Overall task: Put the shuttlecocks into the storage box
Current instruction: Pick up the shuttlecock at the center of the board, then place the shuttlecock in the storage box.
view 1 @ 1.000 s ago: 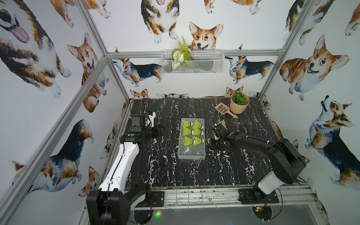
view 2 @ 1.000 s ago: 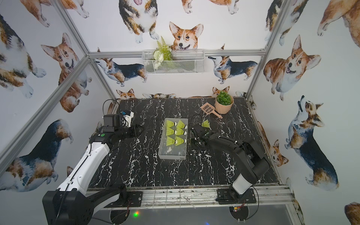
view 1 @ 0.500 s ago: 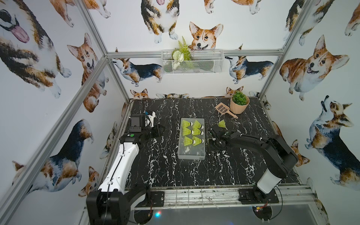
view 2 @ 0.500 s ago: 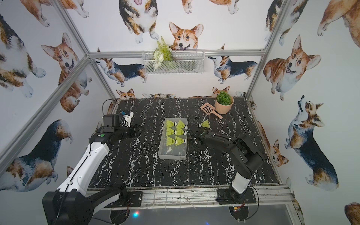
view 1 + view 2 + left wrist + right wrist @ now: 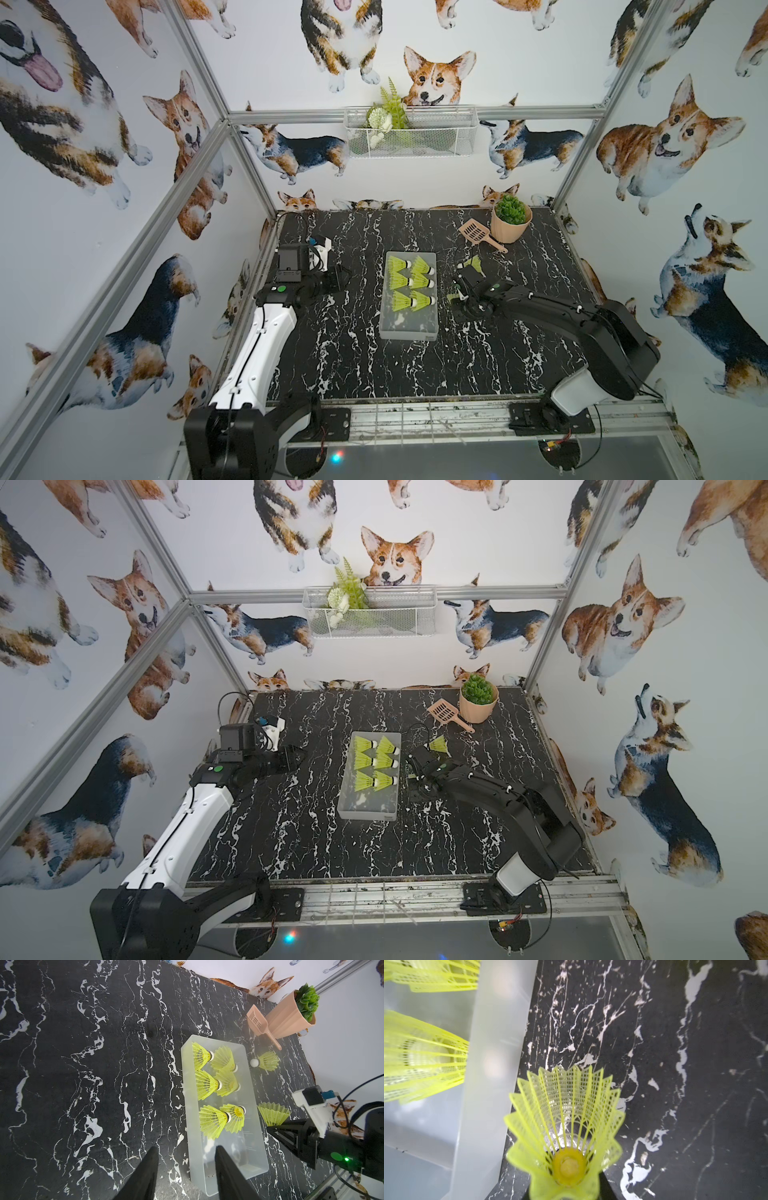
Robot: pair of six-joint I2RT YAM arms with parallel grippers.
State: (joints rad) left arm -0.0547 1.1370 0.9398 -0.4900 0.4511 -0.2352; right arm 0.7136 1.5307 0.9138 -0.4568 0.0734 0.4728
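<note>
Shuttlecock just beside storage box — right gripper pinching its cork end; left gripper half-spread, holding nothing.

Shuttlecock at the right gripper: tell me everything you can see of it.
The shuttlecock is neon yellow-green plastic, its mesh skirt flared and intact, pointing away from the right gripper, whose jaws clamp its tip end. It is just outside the storage box wall, over the dark table; contact with either is unclear.

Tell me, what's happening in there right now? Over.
Left gripper open, empty. Right gripper grips a shuttlecock beside the box. Six shuttlecocks inside, loose shuttlecock near the scoop. Nothing in the way.
</note>
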